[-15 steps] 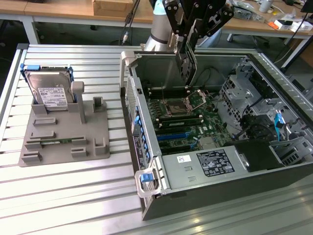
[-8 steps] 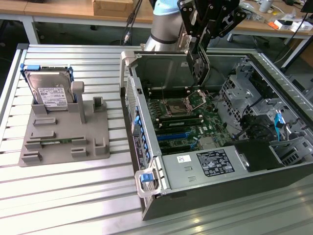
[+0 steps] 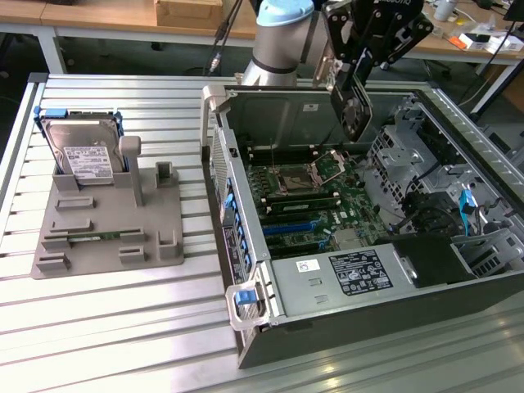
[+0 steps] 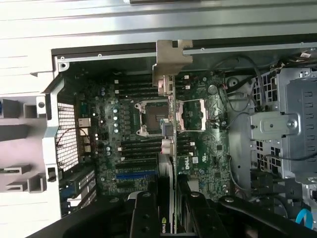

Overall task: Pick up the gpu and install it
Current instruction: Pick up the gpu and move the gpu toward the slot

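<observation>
My gripper (image 3: pixel 354 78) hangs over the open computer case (image 3: pixel 246 270), shut on the gpu (image 3: pixel 355 110). The card is held upright above the motherboard (image 3: pixel 315 201), with its black block facing the camera and its metal end bracket (image 3: pixel 330 72) toward the exterior view's left. In the wrist view the gpu (image 4: pixel 171 144) appears edge-on between the black fingers (image 4: pixel 143 215), and its bracket (image 4: pixel 171 57) reaches toward the case's rear wall. The blue expansion slots (image 4: pixel 136 175) lie on the board below it.
A grey fixture plate (image 3: pixel 106 221) at the exterior view's left holds a silver hard drive (image 3: pixel 82 155) upright. Inside the case are the CPU socket (image 3: pixel 296 176), a power supply (image 3: pixel 348 274) and a drive cage with cables (image 3: pixel 446 188). The table is ribbed aluminium.
</observation>
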Tool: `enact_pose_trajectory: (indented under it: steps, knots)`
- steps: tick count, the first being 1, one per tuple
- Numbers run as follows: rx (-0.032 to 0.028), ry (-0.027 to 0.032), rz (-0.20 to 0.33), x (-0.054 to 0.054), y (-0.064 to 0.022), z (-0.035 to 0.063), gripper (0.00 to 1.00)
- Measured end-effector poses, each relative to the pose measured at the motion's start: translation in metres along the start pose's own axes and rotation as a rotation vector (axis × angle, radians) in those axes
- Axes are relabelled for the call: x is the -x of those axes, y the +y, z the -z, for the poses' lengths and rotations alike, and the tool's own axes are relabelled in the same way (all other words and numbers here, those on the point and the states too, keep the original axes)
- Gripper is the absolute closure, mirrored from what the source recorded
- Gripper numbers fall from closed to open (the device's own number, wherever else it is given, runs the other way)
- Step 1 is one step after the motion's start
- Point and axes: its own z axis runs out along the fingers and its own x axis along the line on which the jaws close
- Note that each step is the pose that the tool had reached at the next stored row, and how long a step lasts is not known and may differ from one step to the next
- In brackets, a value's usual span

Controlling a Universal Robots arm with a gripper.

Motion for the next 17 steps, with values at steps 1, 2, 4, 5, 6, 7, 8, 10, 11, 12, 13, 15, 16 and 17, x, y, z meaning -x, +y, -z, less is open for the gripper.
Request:
enact_pose_trajectory:
  steps: [1, 2, 4, 5, 6, 7, 8, 10, 11, 12, 13, 15, 16, 17]
  knots:
    - [-0.0002, 0.0, 0.0, 0.004, 0.0003, -0.0002, 0.74]
    - [-0.0004, 0.0, 0.0, 0.006, 0.0004, -0.0003, 0.74]
    - [-0.0007, 0.0, 0.0, 0.009, -0.001, -0.0005, 0.74]
    - [-0.0007, 0.0, 0.0, 0.01, -0.0035, -0.0006, 0.74]
    - [-0.0006, -0.0001, 0.0, 0.011, -0.0059, -0.0006, 0.74]
    - [-0.0007, 0.0, 0.0, 0.013, -0.0074, -0.0006, 0.74]
    - [-0.0008, -0.0001, 0.0, 0.014, -0.0076, -0.0007, 0.74]
    - [-0.0009, 0.0, 0.0, 0.018, -0.0076, -0.0008, 0.74]
    - [-0.0012, 0.0, 0.0, 0.023, -0.0075, -0.0011, 0.74]
    - [-0.0016, 0.0, 0.0, 0.025, -0.0082, -0.0012, 0.74]
    - [-0.0016, -0.0001, 0.0, 0.026, -0.0095, -0.0013, 0.74]
    - [-0.0017, 0.0, 0.0, 0.027, -0.0098, -0.0013, 0.74]
    - [-0.0019, 0.0, 0.0, 0.028, -0.01, -0.0013, 0.74]
    - [-0.0017, 0.0, 0.0, 0.029, -0.011, -0.0013, 0.74]
